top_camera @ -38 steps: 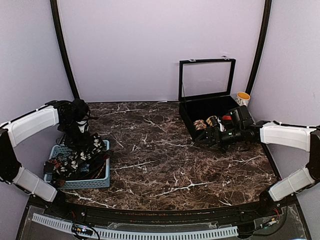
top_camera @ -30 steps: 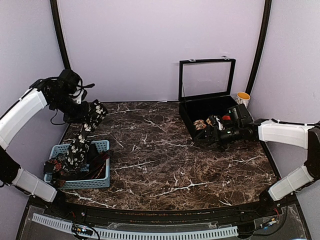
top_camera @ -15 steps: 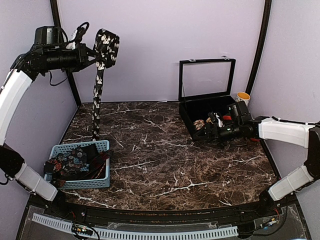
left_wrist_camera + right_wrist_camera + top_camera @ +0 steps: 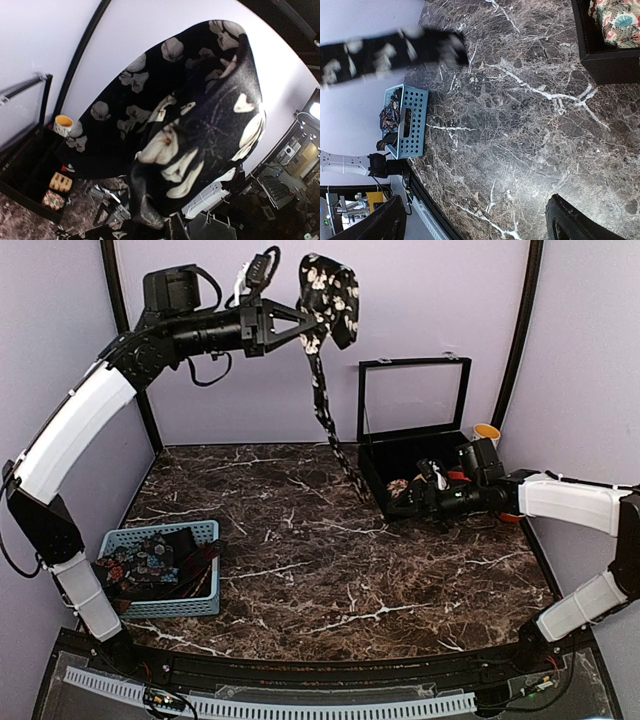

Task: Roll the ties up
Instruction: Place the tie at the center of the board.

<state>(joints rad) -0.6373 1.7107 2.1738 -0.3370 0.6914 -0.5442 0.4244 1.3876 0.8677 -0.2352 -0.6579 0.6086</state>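
My left gripper (image 4: 303,322) is raised high at the back and is shut on a black tie with white flower print (image 4: 330,290). The tie's wide end bunches at the fingers, and its narrow tail hangs down to the table beside the black case. The same tie (image 4: 190,115) fills the left wrist view and hides the fingers. It shows blurred in the right wrist view (image 4: 390,55). More ties (image 4: 150,565) lie in the blue basket. Coiled ties (image 4: 403,487) sit in the case. My right gripper (image 4: 415,502) is open and empty, low by the case front, and also shows in the right wrist view (image 4: 475,220).
The blue slotted basket (image 4: 200,602) stands at the front left and also shows in the right wrist view (image 4: 412,125). The black case (image 4: 415,455) with its raised glass lid stands at the back right. A yellow-lined mug (image 4: 486,436) stands behind it. The table is dark marble (image 4: 300,570).
My left arm has swung up and to the right, lifting the flower-print tie out of the basket, so its tail now hangs near the case. The right arm has hardly moved.
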